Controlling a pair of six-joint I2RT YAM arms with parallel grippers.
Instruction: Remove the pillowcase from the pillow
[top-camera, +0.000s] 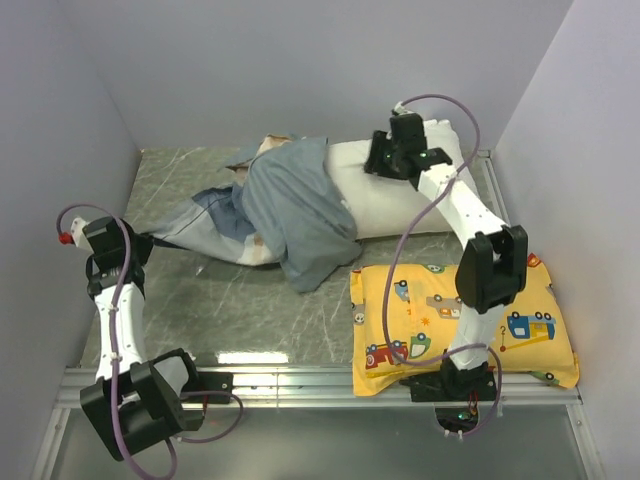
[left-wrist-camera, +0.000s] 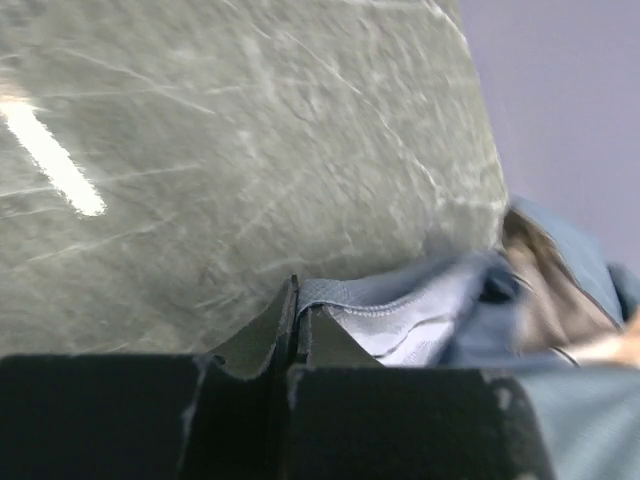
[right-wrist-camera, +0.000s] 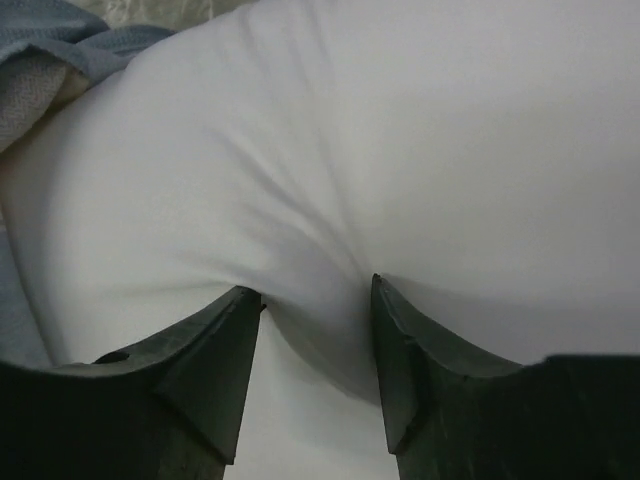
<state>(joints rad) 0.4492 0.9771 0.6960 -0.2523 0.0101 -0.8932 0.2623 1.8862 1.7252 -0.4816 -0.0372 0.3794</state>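
Note:
The patchwork pillowcase (top-camera: 295, 215) lies bunched over the left end of the white pillow (top-camera: 400, 195), blue-grey inside showing, with one corner drawn out to the left. My left gripper (top-camera: 143, 240) is shut on that corner; in the left wrist view the gripper (left-wrist-camera: 297, 300) pinches the stitched hem of the pillowcase (left-wrist-camera: 420, 310). My right gripper (top-camera: 385, 165) presses down on the bare right part of the pillow. In the right wrist view the gripper (right-wrist-camera: 315, 300) holds a fold of the pillow (right-wrist-camera: 400, 130) between its part-closed fingers. The pillowcase edge (right-wrist-camera: 50, 40) shows at top left.
A yellow pillow with a cartoon-vehicle print (top-camera: 430, 310) lies at the near right, under my right arm. Lilac walls close in on the left, back and right. A metal rail (top-camera: 300, 380) runs along the near edge of the marbled grey table (top-camera: 250, 310).

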